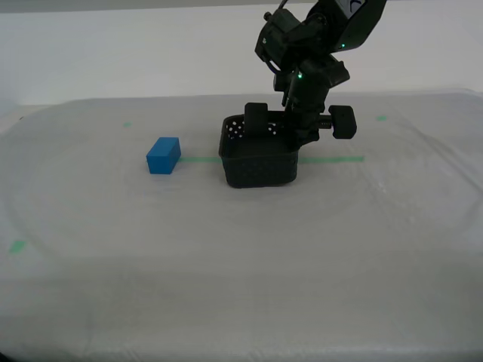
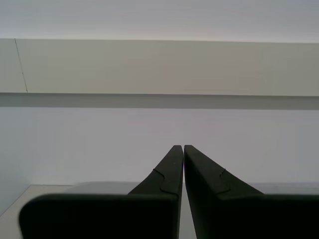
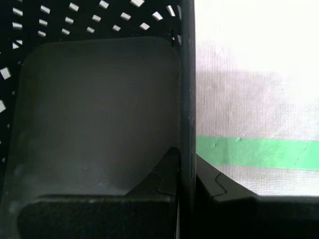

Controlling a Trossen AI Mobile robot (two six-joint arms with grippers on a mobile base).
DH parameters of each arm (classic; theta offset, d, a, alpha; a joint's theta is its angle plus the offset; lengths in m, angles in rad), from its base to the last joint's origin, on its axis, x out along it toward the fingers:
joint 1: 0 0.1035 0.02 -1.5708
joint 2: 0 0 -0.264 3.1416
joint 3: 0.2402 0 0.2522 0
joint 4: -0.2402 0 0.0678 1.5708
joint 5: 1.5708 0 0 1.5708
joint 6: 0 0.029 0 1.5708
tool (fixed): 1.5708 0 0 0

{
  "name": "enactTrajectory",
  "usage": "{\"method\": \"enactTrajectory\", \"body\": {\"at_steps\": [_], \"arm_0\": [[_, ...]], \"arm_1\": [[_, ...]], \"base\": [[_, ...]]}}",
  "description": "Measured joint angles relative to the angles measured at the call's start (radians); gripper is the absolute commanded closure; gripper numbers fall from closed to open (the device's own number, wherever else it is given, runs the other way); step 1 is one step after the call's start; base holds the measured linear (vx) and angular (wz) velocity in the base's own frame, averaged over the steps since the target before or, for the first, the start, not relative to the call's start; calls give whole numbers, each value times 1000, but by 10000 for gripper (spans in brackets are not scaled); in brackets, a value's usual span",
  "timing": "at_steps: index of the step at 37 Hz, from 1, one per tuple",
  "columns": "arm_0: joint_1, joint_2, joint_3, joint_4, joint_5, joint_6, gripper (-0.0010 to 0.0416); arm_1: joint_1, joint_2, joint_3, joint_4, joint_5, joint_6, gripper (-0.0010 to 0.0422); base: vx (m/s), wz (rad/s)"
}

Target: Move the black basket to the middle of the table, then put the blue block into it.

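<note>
Gripping: our first gripper [image 3: 187,172] clamps the black basket [image 1: 256,162] wall, one finger inside, one outside.
Basket: we see it on the bench [image 1: 241,256], over the green tape line [image 1: 332,159], mid-bench in the exterior view.
Blue block [image 1: 163,155]: near the basket, toward the exterior view's left, apart.
Second gripper [image 2: 183,149]: closed on nothing, facing a wall.

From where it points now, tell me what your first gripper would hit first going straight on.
My first gripper is shut on a wall of the black basket, pointing down. Straight on, the fingers would probably meet the basket floor and the table beside it.
</note>
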Motion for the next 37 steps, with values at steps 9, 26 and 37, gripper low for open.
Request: {"method": "enactTrajectory", "body": {"at_steps": [9, 26, 37], "arm_0": [[0, 15, -2, 6, -5, 0, 406], [0, 15, -2, 10, -6, 0, 403], [0, 15, -2, 4, -5, 0, 403]], "arm_1": [[0, 0, 0, 0, 0, 0, 412], [0, 0, 0, 0, 0, 0, 412], [0, 0, 0, 0, 0, 0, 412]], "base": [[0, 0], [0, 0], [0, 0]]}}
